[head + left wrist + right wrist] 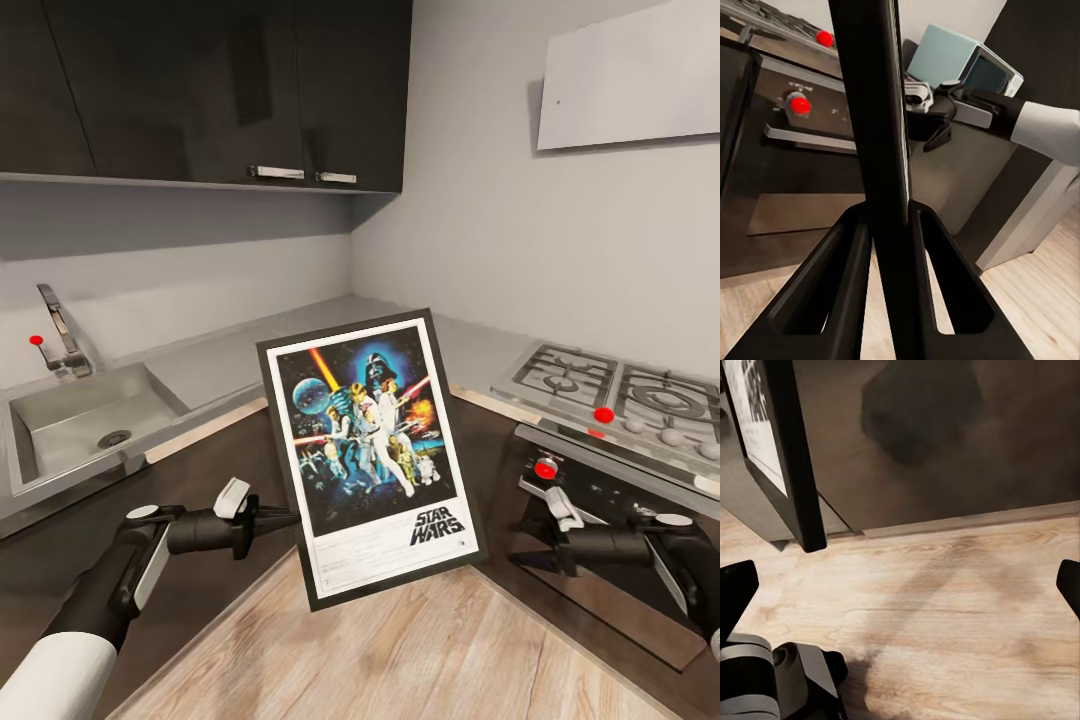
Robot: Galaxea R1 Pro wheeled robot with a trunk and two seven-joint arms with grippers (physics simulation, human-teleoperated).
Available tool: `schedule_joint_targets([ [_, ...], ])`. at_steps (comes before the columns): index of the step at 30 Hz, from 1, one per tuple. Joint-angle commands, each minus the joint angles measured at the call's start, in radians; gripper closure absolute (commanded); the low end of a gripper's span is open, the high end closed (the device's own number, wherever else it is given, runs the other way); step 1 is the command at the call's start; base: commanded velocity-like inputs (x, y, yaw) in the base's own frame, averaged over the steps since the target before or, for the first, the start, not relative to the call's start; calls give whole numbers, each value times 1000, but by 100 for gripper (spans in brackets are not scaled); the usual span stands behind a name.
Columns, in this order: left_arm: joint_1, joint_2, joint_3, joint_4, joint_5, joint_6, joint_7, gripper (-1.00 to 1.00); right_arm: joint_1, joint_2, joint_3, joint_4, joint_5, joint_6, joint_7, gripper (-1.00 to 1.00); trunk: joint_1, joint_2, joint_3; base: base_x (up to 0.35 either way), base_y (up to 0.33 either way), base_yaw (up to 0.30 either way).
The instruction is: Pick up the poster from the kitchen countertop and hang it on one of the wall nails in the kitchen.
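Pinching its left edge, the left gripper (283, 518) holds the black-framed, white-bordered poster (368, 455) upright.

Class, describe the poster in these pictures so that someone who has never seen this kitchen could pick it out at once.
Start at the grey L-shaped countertop with a sink on one side and a stove on the other. In front of its corner, above the wood floor, the left end effector grips the poster by its edge. It is the only framed picture here: black frame, white border, dark blue artwork, "STAR WARS" logo.
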Motion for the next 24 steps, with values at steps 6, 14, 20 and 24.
schedule_joint_targets([
  [6, -1, 0, 0, 0, 1, 7, -2, 100, -1, 23, -1, -1, 1, 10, 4, -100, 0, -1, -1, 0, 0, 0],
  [14, -1, 0, 1, 0, 1, 6, -2, 100, -1, 38, 0, -2, 1, 8, 4, -100, 0, -1, -1, 0, 0, 0],
  [20, -1, -1, -1, 1, 1, 6, -2, 100, -1, 44, 0, -1, 1, 6, 4, -100, 0, -1, -1, 0, 0, 0],
  [24, -1, -1, -6, 1, 1, 6, -2, 100, -1, 51, 0, -1, 1, 5, 4, -100, 0, -1, -1, 0, 0, 0],
])
